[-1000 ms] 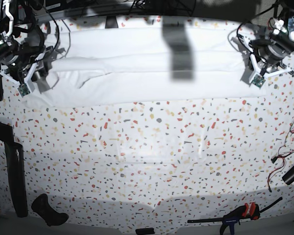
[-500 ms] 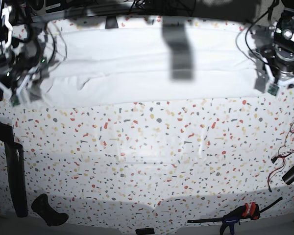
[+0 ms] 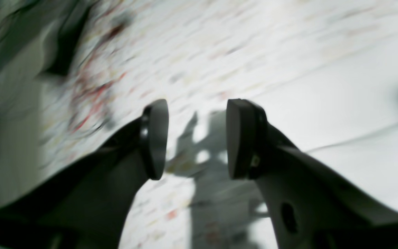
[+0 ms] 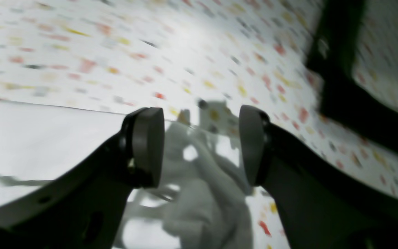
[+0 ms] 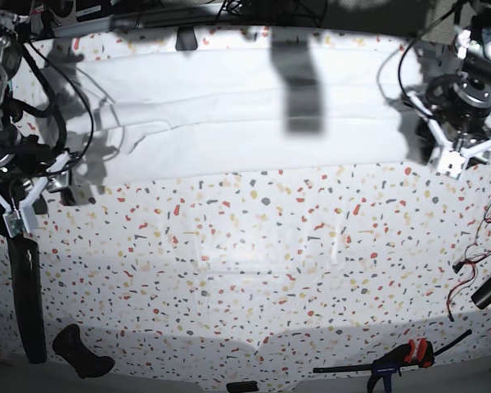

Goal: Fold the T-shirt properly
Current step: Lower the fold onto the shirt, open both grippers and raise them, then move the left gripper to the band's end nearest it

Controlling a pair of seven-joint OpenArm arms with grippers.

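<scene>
The T-shirt [image 5: 229,123] lies as a long white folded band across the far side of the speckled table. My left gripper [image 5: 456,160] hovers just off its right end, open and empty. In the left wrist view the left gripper [image 3: 197,138] has table under it and the T-shirt [image 3: 340,114] to the right. My right gripper [image 5: 18,209] hangs open past the shirt's left end, nearer the front. In the right wrist view the right gripper [image 4: 200,145] stands over a bunched corner of the T-shirt [image 4: 202,207], holding nothing.
A dark shadow strip [image 5: 299,90] crosses the shirt. A black bar [image 5: 24,295] and a black object [image 5: 82,352] sit at the front left. A clamp with orange grips [image 5: 397,360] lies front right, with loose cables [image 5: 475,262] at the right edge.
Both grippers have opened and come off the shirt's ends. The right gripper rose toward the front left; the left gripper shifted outward to the right. The shirt stays flat.
</scene>
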